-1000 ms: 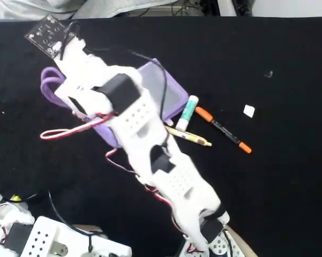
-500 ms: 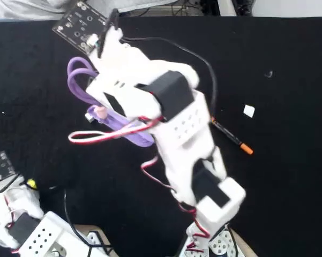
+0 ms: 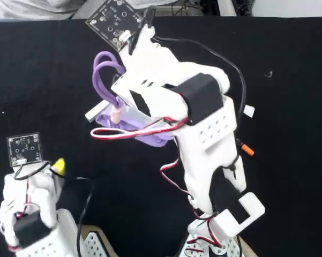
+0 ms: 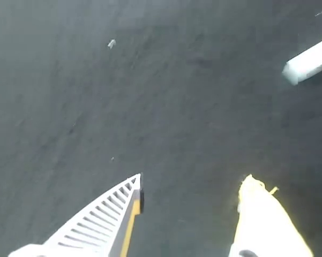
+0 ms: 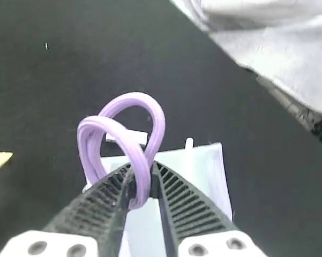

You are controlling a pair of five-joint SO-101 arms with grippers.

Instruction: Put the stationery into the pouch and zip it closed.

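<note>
The purple pouch (image 3: 142, 131) hangs over mid-table under my right arm, and its pale side (image 5: 195, 166) shows past the fingers. My right gripper (image 3: 119, 101) (image 5: 143, 179) is shut on the pouch's purple cord loop (image 3: 103, 75) (image 5: 123, 126), which stands up in two arcs. An orange-tipped pen (image 3: 246, 149) pokes out from behind the right arm; other stationery is hidden by the arm. My left gripper (image 3: 54, 170) (image 4: 192, 187) hovers open over bare black cloth at the front left, with nothing between its white and yellow-tipped fingers.
A short white bar (image 3: 93, 114) (image 4: 309, 60) lies just left of the pouch. A small white scrap (image 3: 249, 111) sits to the right. The black tablecloth (image 3: 289, 64) has free room at the right and far left. Grey cloth (image 5: 268, 37) lies beyond the table's back edge.
My right arm has swung right and back, carrying the pouch along by its loop and covering the glue stick and pencil. The left arm has come up into view at the front left.
</note>
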